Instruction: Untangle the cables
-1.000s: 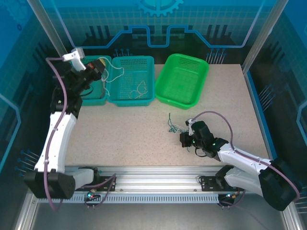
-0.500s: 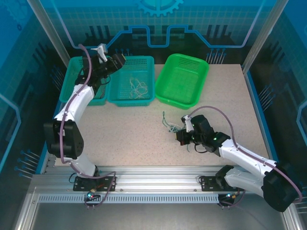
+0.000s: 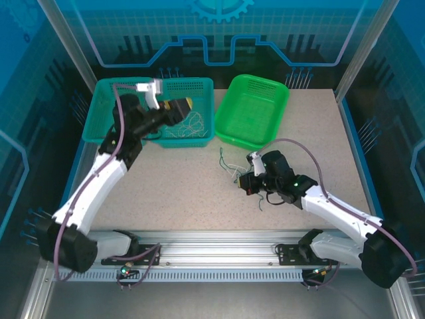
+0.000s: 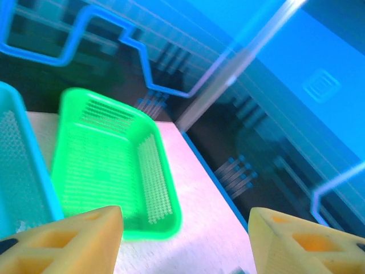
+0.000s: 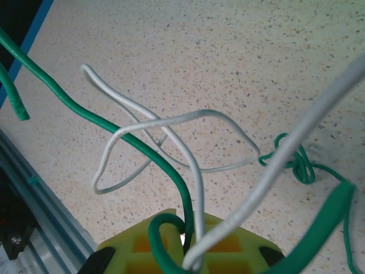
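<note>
Left arm [image 3: 106,174] now rightward, fingers [image 4: 63,240] apart

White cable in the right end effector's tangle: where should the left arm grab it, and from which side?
Take the white cable by its loop, which juts out alone beyond the green cable. It is probably best to come from above on the robot's left. The right end effector pinches both cables at the opposite end, and the open left end effector sits on that side.
</note>
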Robot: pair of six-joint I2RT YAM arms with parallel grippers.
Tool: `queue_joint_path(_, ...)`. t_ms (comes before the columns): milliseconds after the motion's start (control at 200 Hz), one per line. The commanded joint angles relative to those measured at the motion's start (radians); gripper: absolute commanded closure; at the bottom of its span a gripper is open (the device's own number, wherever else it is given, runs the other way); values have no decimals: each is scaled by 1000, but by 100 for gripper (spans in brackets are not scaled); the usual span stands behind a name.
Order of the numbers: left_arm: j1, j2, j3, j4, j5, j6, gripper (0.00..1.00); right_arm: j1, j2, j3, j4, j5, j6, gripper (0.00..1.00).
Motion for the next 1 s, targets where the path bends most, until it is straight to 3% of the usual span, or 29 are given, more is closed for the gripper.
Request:
queue_joint_path(0,-38,-60,-143,85,62,7,39,-23,22,60,-4,-73,51,100)
queue_joint_path(145,-82,-109,-306,220,120,-48,39,-41,50,110,-1,-124,115,100)
queue_joint_path(320,-126,-44,-440,466,171,-154,39,-66,88,168,7,-214,227,100)
queue_joint_path(575,-184,185,-427,744,219,-254,38,-68,104,245,14,-288,335,100)
queue_joint_path(775,-229,327,-365,810,218,-265,38,-69,81,253,8,-285,367,100)
queue_joint_path(865,-235,353,-359,866,198,-288,49,-68,72,249,1,-288,368,100)
queue_joint_path(995,-236,361,-362,918,149,-306,76,-68,69,239,-15,-284,364,100)
